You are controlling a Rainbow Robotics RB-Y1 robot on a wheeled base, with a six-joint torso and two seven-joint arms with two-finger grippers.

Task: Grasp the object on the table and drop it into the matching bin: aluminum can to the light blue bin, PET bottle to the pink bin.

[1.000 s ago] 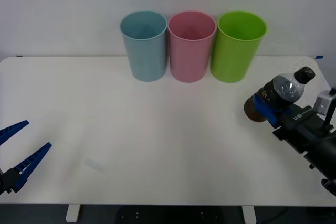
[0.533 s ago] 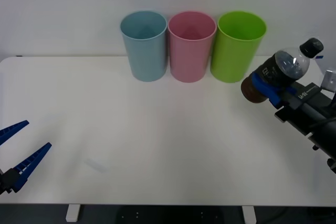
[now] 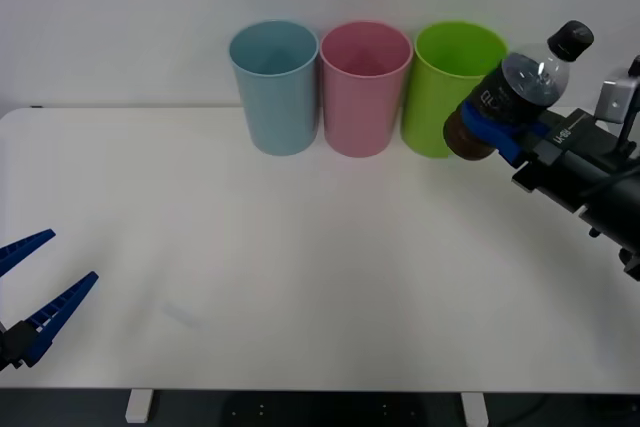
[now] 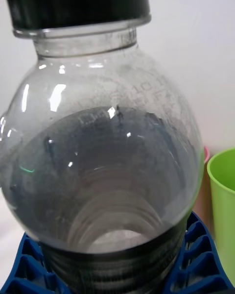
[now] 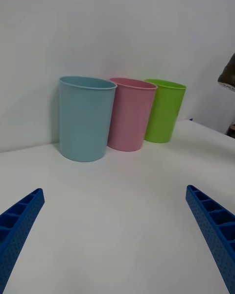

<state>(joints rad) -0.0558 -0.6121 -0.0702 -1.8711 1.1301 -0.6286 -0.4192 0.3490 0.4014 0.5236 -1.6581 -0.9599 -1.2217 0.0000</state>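
Clamping PET bottle (image 3: 512, 92), right jaws (image 3: 497, 127), left jaws (image 3: 35, 282) wide

**What the views hide or cut off**

In the front view the PET bottle (image 3: 510, 97) covers the right part of the lime green bin (image 3: 447, 87), and the fingers (image 3: 492, 135) of the right gripper (image 3: 495, 132) cover part of its label. In the right wrist view the bottle's cap (image 4: 78, 2) is cut by the picture's edge. There the pink bin (image 4: 206, 186) shows as a thin strip behind the bottle. The left gripper (image 3: 35, 292) is cut by the front view's edge, its body out of sight.
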